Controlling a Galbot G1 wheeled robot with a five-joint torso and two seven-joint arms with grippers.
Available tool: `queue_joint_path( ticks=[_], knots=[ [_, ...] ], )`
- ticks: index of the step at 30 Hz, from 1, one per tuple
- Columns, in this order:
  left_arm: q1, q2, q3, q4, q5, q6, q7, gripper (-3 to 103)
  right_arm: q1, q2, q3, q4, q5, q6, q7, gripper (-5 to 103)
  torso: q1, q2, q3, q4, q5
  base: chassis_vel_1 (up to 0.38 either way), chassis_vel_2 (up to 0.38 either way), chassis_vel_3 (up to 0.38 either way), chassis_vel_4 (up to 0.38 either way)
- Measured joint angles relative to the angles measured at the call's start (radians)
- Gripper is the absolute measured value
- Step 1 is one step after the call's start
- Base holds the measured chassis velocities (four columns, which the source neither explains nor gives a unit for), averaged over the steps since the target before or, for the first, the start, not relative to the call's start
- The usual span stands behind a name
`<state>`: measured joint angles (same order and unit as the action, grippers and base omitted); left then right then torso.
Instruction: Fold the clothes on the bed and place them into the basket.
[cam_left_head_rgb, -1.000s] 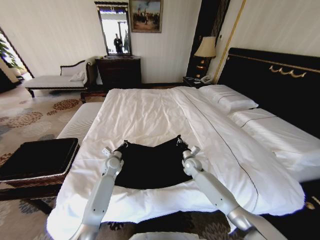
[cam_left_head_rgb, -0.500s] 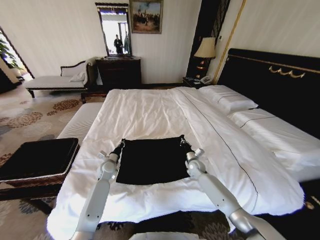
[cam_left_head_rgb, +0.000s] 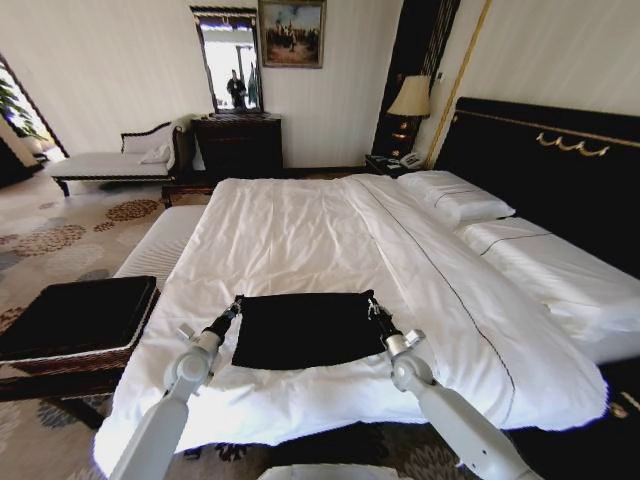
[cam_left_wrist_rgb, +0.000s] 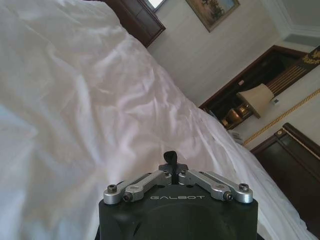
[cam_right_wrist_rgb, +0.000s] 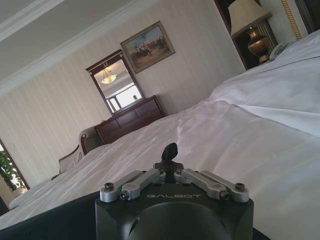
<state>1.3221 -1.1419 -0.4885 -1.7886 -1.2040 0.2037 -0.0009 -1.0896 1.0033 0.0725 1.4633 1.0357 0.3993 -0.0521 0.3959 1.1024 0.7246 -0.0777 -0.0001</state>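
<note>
Hands, left hand (cam_left_head_rgb: 237, 300) and right hand (cam_left_head_rgb: 371, 303), pinched narrow on T-shirt (cam_left_head_rgb: 305, 328) corners, have dragged it toward the bed's (cam_left_head_rgb: 300, 220) near edge, flattening the fold.

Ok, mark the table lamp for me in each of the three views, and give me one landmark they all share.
Head view: the table lamp stands in the dark alcove beside the black headboard.
Left wrist view: the lamp glows in that alcove, beyond the white bedding.
Right wrist view: the lamp rises behind the raised bedding.
Shared landmark: the framed painting on the striped wall.
</note>
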Motion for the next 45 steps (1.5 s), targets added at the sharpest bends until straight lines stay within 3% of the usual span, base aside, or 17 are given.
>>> queue_joint_path(
  ticks=[9,21,23,24,26,27,28,29,31,33,35,36,38,40,41,42,45],
  knots=[
    [0.107,0.015,0.003,-0.035,0.065,-0.005,0.009,1,-0.102,0.019,0.045,0.038,-0.05,0.015,0.03,2,0.0,0.0,0.0,-0.0002,-0.0001,0.0,0.0,0.0,0.0],
    [0.137,0.018,-0.003,-0.028,0.127,-0.009,-0.015,-2,-0.159,0.044,0.062,0.051,-0.115,0.024,0.076,2,0.0,0.0,0.0,-0.0001,0.0,0.0,0.0,0.0,0.0],
    [0.145,0.011,-0.022,-0.058,0.158,-0.016,-0.032,7,-0.183,0.038,0.089,0.1,-0.121,0.018,0.088,0,0.0,0.0,0.0,-0.0001,0.0002,0.0,0.0,0.0,0.0],
    [0.151,0.009,-0.036,-0.082,0.172,-0.02,-0.038,13,-0.195,0.036,0.109,0.129,-0.123,0.016,0.097,5,0.0,0.0,0.0,-0.0002,0.0,0.0,0.0,0.0,0.0],
    [0.156,0.007,-0.053,-0.103,0.179,-0.024,-0.043,13,-0.203,0.036,0.127,0.155,-0.125,0.014,0.105,10,0.0,0.0,0.0,-0.0003,-0.0002,0.0,0.0,0.0,0.0],
    [0.163,0.005,-0.07,-0.131,0.182,-0.027,-0.047,19,-0.21,0.036,0.145,0.184,-0.126,0.011,0.117,10,0.0,0.0,0.0,-0.0003,0.0,0.0,0.0,0.0,0.0],
    [0.173,0.003,-0.098,-0.177,0.184,-0.029,-0.055,24,-0.215,0.036,0.177,0.242,-0.125,-0.001,0.15,21,0.0,0.0,0.0,-0.0002,0.0001,0.0,0.0,0.0,0.0],
    [0.174,0.002,-0.11,-0.202,0.184,-0.029,-0.059,29,-0.214,0.034,0.187,0.269,-0.121,-0.007,0.168,21,0.0,0.0,0.0,0.0001,0.0,0.0,0.0,0.0,0.0],
    [0.172,0.001,-0.116,-0.221,0.184,-0.029,-0.062,29,-0.209,0.032,0.191,0.287,-0.118,-0.013,0.183,27,0.0,0.0,0.0,0.0,0.0,0.0,0.0,0.0,0.0],
    [0.124,-0.012,-0.103,-0.242,0.195,-0.009,-0.097,45,-0.163,0.024,0.175,0.323,-0.108,-0.037,0.234,37,0.0,0.0,0.0,0.0,0.0,0.0,0.0,0.0,0.0],
    [0.1,-0.018,-0.089,-0.235,0.21,0.007,-0.114,45,-0.145,0.022,0.158,0.324,-0.105,-0.051,0.246,43,0.0,0.0,0.0,-0.0002,0.0,0.0,0.0,0.0,0.0],
    [0.071,-0.028,-0.064,-0.218,0.24,0.027,-0.139,51,-0.119,0.021,0.132,0.321,-0.103,-0.081,0.27,43,0.0,0.0,0.0,-0.0006,0.0003,0.0,0.0,0.0,0.0],
    [0.019,-0.047,-0.016,-0.179,0.313,0.078,-0.18,61,-0.072,0.017,0.075,0.303,-0.103,-0.165,0.334,54,0.0,0.0,0.0,-0.0002,-0.0003,0.0,0.0,0.0,0.0],
    [-0.007,-0.057,0.006,-0.155,0.357,0.104,-0.2,61,-0.048,0.016,0.043,0.285,-0.108,-0.213,0.374,60,0.0,0.0,0.0,-0.0002,-0.0003,0.0,0.0,0.0,0.0],
    [-0.046,-0.075,0.051,-0.109,0.428,0.136,-0.231,67,-0.004,0.019,-0.015,0.235,-0.119,-0.288,0.442,65,0.0,0.0,0.0,-0.0004,0.0002,0.0,0.0,0.0,0.0],
    [-0.058,-0.082,0.067,-0.091,0.446,0.147,-0.241,72,0.014,0.022,-0.035,0.216,-0.122,-0.317,0.465,65,0.0,0.0,0.0,-0.0003,0.0,0.0,0.0,0.0,0.0],
    [-0.069,-0.094,0.106,-0.06,0.517,0.191,-0.267,89,0.066,0.037,-0.091,0.17,-0.121,-0.416,0.541,83,0.0,0.0,0.0,-0.0002,0.0001,0.0,0.0,0.0,0.0]
  ],
)
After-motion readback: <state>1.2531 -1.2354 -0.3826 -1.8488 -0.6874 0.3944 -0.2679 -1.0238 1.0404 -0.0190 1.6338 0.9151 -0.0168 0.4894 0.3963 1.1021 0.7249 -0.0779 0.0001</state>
